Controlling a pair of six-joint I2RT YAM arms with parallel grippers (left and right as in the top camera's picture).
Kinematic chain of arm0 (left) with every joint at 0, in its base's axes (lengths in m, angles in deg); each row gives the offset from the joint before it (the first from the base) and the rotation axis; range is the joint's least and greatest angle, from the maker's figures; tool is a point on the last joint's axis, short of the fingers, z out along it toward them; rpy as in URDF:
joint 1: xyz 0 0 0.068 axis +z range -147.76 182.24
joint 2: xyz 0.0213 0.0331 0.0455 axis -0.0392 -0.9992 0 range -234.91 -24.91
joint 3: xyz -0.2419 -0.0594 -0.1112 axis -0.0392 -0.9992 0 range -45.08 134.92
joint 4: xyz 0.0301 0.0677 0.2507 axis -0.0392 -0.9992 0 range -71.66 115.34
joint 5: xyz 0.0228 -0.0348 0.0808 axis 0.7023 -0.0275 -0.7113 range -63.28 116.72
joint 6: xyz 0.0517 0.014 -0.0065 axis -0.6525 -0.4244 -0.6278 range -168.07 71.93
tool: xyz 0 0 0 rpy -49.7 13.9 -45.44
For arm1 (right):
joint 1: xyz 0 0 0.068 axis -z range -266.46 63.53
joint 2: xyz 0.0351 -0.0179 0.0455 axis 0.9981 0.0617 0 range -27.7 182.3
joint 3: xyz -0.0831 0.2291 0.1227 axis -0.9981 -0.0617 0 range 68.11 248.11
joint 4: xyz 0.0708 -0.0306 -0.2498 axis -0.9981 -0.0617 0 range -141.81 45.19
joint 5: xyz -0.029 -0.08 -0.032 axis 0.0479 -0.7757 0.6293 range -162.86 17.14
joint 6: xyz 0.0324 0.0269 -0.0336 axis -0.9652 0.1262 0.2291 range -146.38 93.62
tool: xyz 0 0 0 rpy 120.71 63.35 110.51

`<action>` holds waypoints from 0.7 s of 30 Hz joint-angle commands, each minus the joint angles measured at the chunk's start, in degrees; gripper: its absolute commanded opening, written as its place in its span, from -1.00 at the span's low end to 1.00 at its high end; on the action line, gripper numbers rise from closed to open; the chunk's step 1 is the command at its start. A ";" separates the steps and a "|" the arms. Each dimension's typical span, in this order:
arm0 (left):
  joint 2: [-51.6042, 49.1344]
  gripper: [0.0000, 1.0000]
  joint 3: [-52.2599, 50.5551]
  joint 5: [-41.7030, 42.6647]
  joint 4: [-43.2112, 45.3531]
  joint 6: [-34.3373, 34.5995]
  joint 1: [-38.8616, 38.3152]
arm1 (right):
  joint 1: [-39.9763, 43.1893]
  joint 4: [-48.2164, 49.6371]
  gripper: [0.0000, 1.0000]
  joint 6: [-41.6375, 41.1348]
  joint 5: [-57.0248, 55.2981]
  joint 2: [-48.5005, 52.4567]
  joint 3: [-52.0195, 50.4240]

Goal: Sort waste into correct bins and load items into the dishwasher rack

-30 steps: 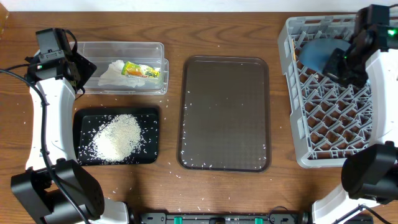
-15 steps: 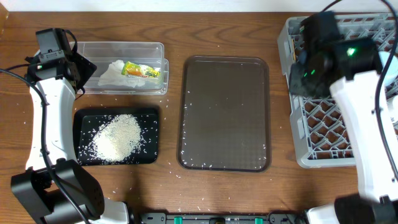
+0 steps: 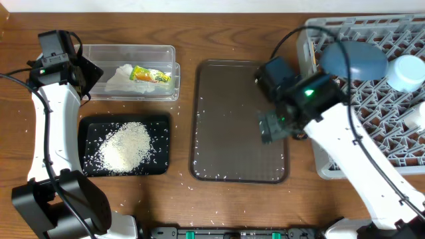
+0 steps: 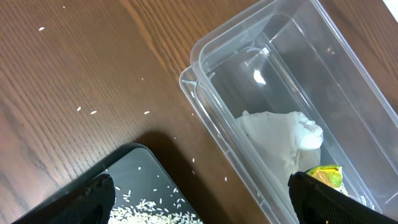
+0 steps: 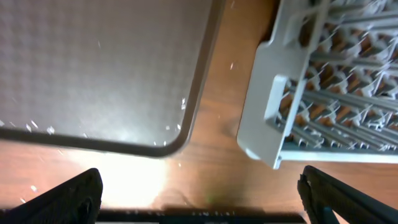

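Note:
The clear tub (image 3: 133, 54) holds a crumpled white tissue (image 3: 118, 77) and a yellow-green wrapper (image 3: 150, 75). Below it, white rice (image 3: 126, 145) lies heaped in the black tray (image 3: 89, 126). My left gripper (image 3: 89, 72) is open at the tub's left end; its wrist view shows tub (image 4: 280, 68), tissue (image 4: 280, 137), wrapper (image 4: 326, 176) and black tray (image 4: 140, 174). In the grey rack (image 3: 372, 113) a dark-blue dish (image 3: 355, 60) leans beside a pale round cup or bowl (image 3: 405, 72). Open and empty, my right gripper (image 3: 272, 126) hovers over the brown tray's right side, left of the rack (image 5: 298, 93).
A large brown serving tray (image 3: 226, 119) lies mid-table with a few rice grains along its edges (image 5: 93, 62). Stray grains dot the wood near the black tray and the table's front edge. Another white piece (image 3: 420, 116) sits at the rack's right edge.
My right arm swung left from the rack to over the brown tray and its jaws opened. The dark-blue dish stays in the rack. The left arm has not moved.

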 commanded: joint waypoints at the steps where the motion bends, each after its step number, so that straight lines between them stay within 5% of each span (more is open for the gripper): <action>1: 0.92 0.84 0.35 -0.13 -0.39 -0.09 0.04 | -1.05 -1.33 0.99 -0.76 0.26 -0.04 -1.66; 21: 0.92 0.84 0.35 -0.13 -0.37 -0.09 0.04 | 1.86 -0.42 0.98 1.68 7.43 -4.52 -1.81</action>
